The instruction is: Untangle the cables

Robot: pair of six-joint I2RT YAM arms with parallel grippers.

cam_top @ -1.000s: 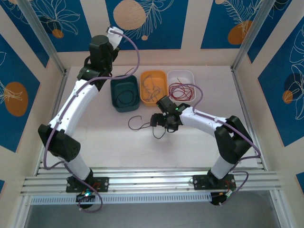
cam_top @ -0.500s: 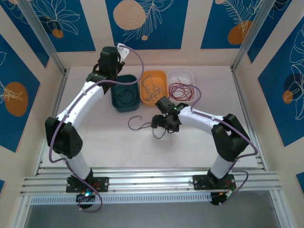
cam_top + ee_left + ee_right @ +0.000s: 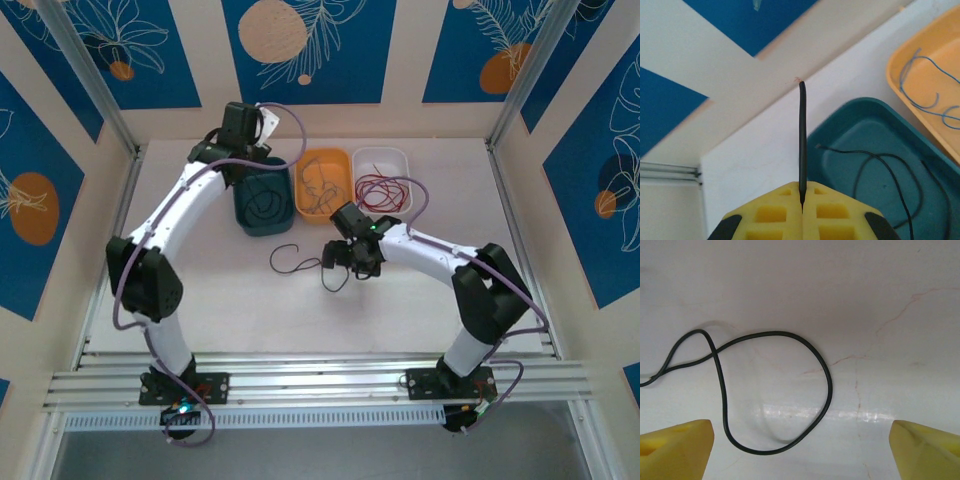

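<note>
Moved since a second ago: the left arm, swung in from the back wall, so the left claw [image 3: 802, 200] now hangs over the far rim of the teal tray [image 3: 855, 104]; the right arm has barely shifted. Left claw: yellow pocketed pads pressed shut on a black cable end [image 3: 802, 135], thin, matte, standing straight out. Teal tray: glossy plastic, rounded corners, curved black cable [image 3: 850, 151] lengths inside. Orange tray [image 3: 322, 156], just beside it: fine blue cables [image 3: 925, 80]. White tray [image 3: 380, 153]: curly red cables [image 3: 385, 190]. Right claw [image 3: 801, 450]: jaws spread wide, holding nothing, low over a black cable loop [image 3: 826, 375] on the pale, smooth table [image 3: 430, 310]. Open tabletop lies near and right of the loop.
</note>
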